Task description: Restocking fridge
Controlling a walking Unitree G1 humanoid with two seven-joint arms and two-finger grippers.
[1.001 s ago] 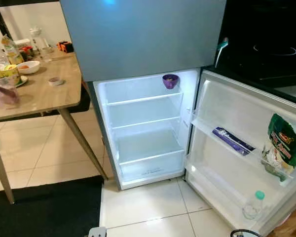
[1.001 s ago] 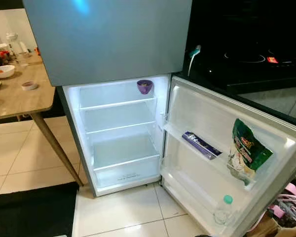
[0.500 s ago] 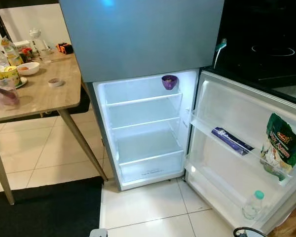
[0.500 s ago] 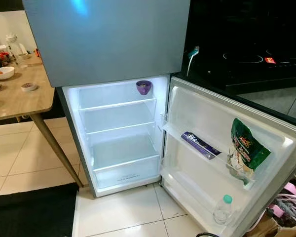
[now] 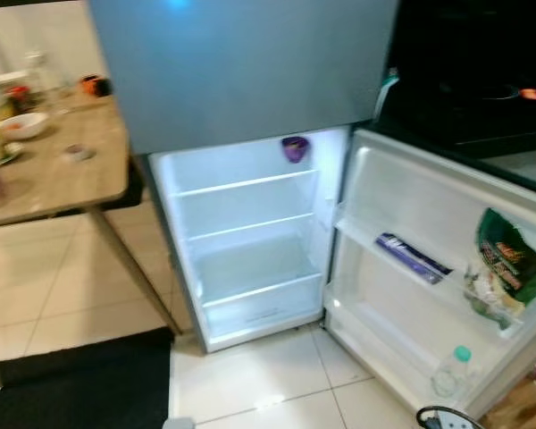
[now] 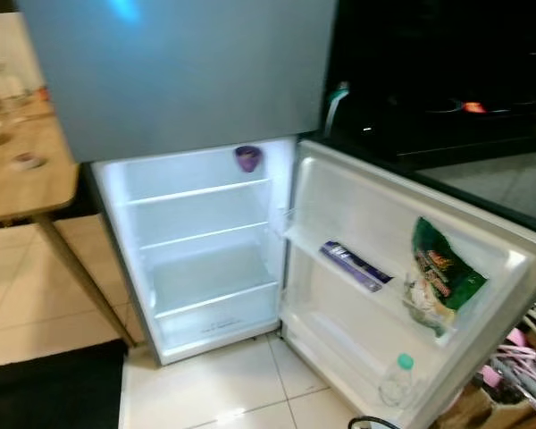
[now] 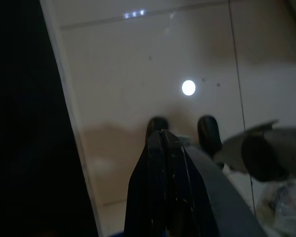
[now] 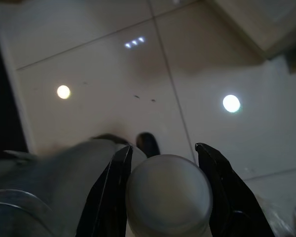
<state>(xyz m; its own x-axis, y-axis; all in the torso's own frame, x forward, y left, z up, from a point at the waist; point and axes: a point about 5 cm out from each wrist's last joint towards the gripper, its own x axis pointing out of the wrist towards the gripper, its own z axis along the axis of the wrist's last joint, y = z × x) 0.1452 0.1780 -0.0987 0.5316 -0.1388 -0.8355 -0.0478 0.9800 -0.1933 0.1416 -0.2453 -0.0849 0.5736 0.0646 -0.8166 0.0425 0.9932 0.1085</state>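
Pale floor tiles [image 5: 268, 375] run up to the fridge [image 5: 250, 232], whose lower door [image 5: 429, 232] stands wide open, seen from the left eye. Its lit shelves are bare apart from a purple cup [image 5: 294, 148] at the right end of the top shelf. On the door's upper rack lie a dark blue packet [image 5: 411, 257] and, at the outer end, a green bag [image 5: 505, 277]; a small clear bottle [image 5: 447, 374] stands in the lower rack. A wooden table [image 5: 45, 174] carrying dishes sits off to the left.

From the right eye the same scene is blurred, so the robot is probably walking.

At the left wrist, the left gripper [image 7: 160, 148] hangs over the tiles, its black fingers pressed together on nothing.

At the right wrist, the right gripper [image 8: 163, 163] has its fingers parted around a pale round-topped container [image 8: 167, 192], gripping it on both sides; this looks like the item to restock.

To do this well, I would stop squarely before the compartment, keep the container upright, and set it well back from a shelf's front edge, clear of the cup
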